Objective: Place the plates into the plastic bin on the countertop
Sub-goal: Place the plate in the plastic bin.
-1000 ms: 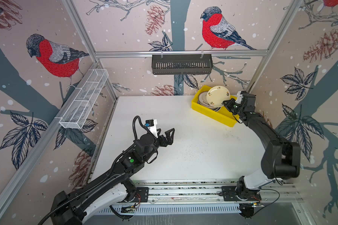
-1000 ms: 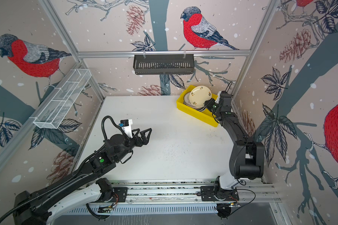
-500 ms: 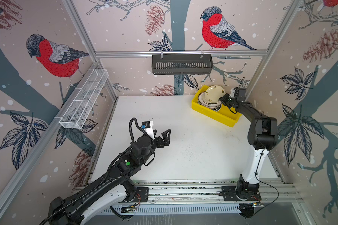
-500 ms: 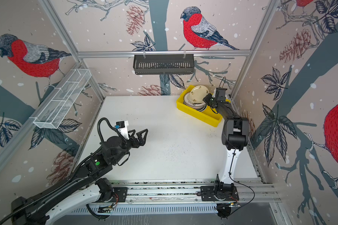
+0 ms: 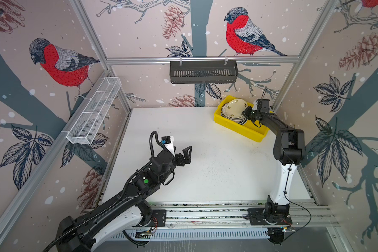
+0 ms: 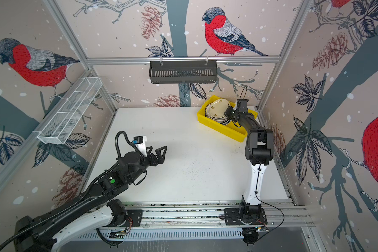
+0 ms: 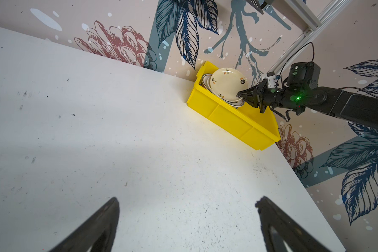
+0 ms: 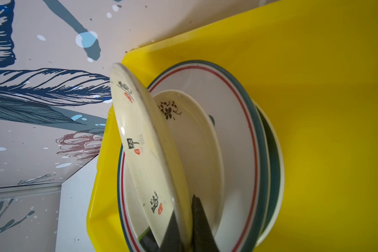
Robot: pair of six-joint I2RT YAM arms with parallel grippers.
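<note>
One bin, four-plus plates inside; right jaws pinch top plate; left jaws wide.

Pale pink wallpaper all round — red-breasted birds, pine cones, dark leaves — behind aluminium rails; a black slatted basket hangs on the back rail, a white wire-mesh basket on the left

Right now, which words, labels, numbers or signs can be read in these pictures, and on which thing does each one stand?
None can be read with certainty.
Cream plate, held in the right claw: three black brush characters along the rim, each with a red seal; too stylised and small to read.
Same plate: a faint grey mark beside the middle character; blurred.
Yellow bin: no print visible.
</note>
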